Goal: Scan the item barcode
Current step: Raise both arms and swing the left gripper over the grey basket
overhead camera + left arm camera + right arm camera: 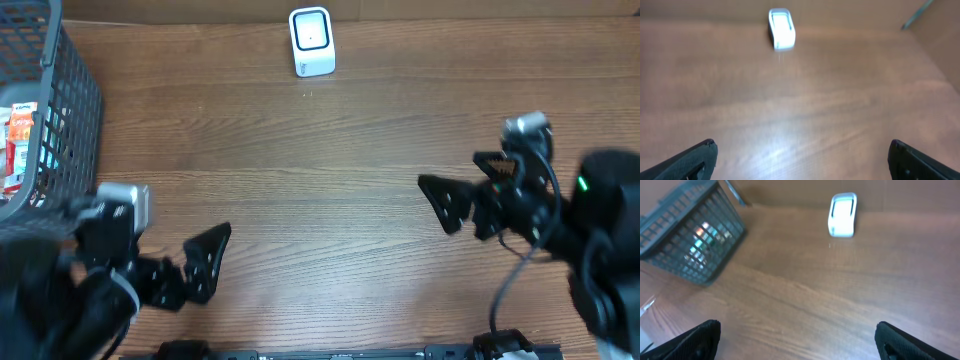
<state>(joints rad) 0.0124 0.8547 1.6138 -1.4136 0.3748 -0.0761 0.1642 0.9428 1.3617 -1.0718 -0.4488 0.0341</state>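
The item (18,132), a packet inside the basket (78,100) at nine o'clock, lies toward ten o'clock from our left gripper (200,272), the nearer one; it and the right gripper (465,187) both gape wide, holding nothing.

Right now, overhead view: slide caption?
Open, empty left gripper and right gripper over table; white scanner at far edge; grey basket with items at left.

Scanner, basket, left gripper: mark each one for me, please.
white scanner (311,40), overhead view, middle of its top face.
grey basket (75,105), overhead view, on its mesh side wall.
left gripper (802,146), left wrist view, midway between its open fingertips.
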